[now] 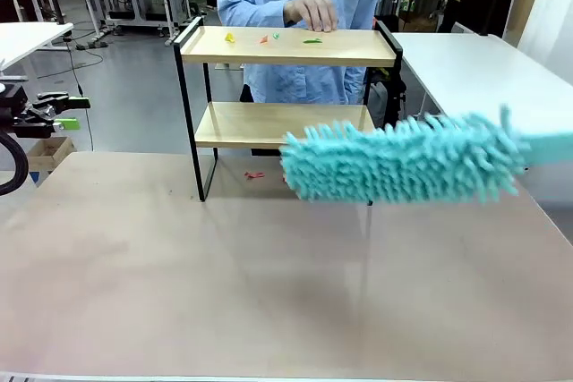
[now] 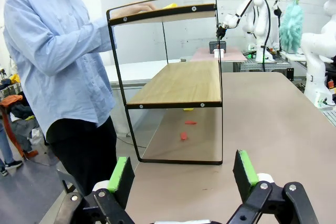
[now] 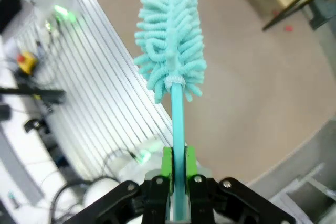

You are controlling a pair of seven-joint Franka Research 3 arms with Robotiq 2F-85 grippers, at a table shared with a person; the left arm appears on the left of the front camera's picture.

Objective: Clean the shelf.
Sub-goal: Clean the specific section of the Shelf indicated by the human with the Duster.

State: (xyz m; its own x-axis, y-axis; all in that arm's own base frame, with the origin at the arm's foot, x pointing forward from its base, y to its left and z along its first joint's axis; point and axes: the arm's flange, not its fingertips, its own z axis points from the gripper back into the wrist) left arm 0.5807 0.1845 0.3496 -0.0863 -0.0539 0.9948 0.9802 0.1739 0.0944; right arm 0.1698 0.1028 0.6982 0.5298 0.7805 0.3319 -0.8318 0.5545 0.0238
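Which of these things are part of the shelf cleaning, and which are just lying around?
Job: shelf, teal duster in the right gripper, coloured scraps on its top, red scraps underneath.
Lying about: white desk, cardboard box; left gripper idle, open.

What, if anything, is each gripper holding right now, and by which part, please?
The right gripper is shut on the teal duster, clamping its thin handle below the fluffy head. The left gripper is open and holds nothing.
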